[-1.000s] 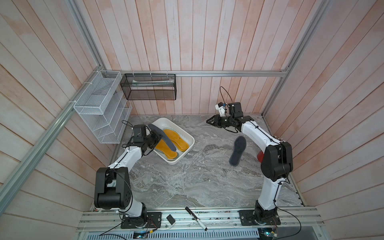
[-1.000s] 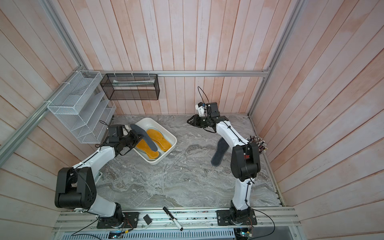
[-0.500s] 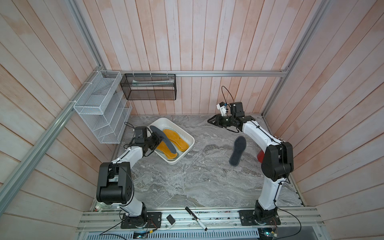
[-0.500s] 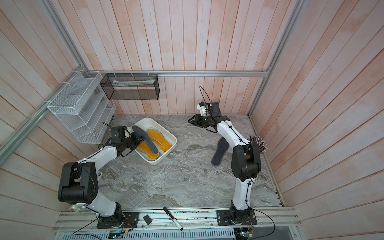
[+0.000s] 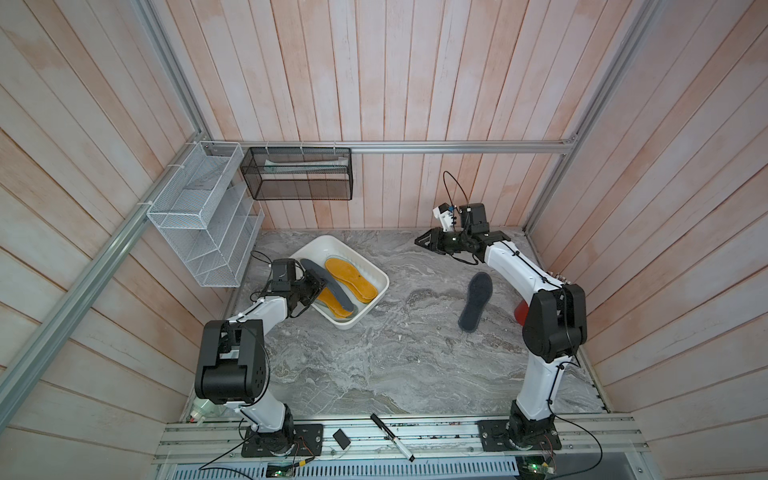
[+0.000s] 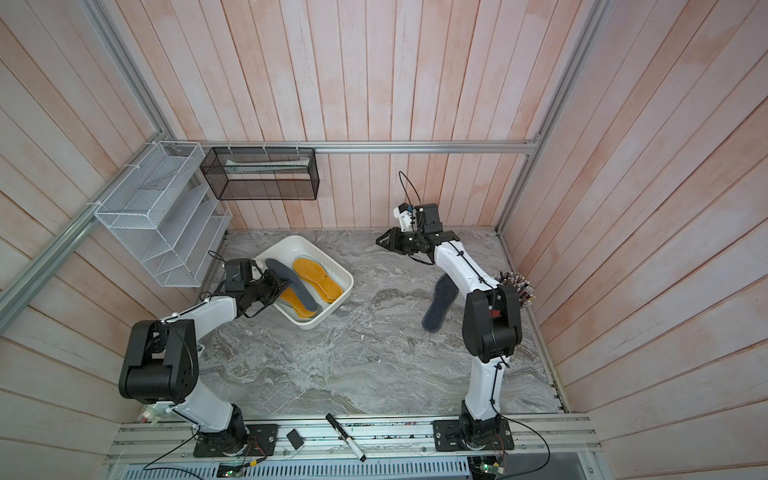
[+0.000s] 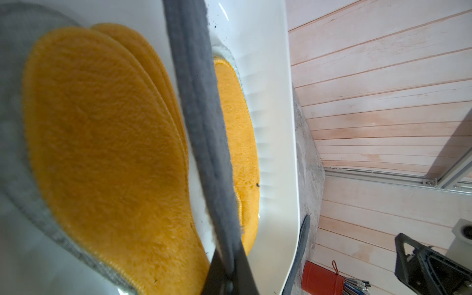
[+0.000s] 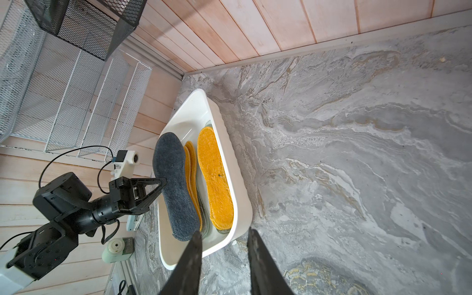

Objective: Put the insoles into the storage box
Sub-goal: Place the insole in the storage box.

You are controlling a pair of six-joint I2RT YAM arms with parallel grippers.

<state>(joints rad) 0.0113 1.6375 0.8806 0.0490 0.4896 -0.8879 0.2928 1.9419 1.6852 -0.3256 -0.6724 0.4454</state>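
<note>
The white storage box [image 5: 320, 239] [image 6: 291, 240] stands at the back left of the table. Orange-yellow insoles [image 5: 351, 278] [image 8: 214, 178] lie stacked inside it on a pale layer. My left gripper [image 5: 320, 284] [image 7: 228, 252] is shut on the long edge of a dark grey fuzzy insole [image 5: 328, 286] [image 7: 201, 115] [image 8: 173, 186]. That insole is held tilted over the box's left side, above the orange ones. Another dark grey insole [image 5: 476, 301] [image 6: 440, 305] lies flat on the table at the right. My right gripper [image 5: 417, 242] [image 8: 224, 231] hovers open and empty near the back wall, pointing at the box.
A white wire rack [image 5: 199, 232] and a black mesh basket [image 5: 297, 178] hang on the walls behind the box. A red pot of pens [image 7: 321, 278] stands by the right arm's elbow. A marker [image 5: 392, 436] lies on the front rail.
My left gripper has moved down with the grey insole, bringing it a little lower over the box. The right arm has stayed still.
</note>
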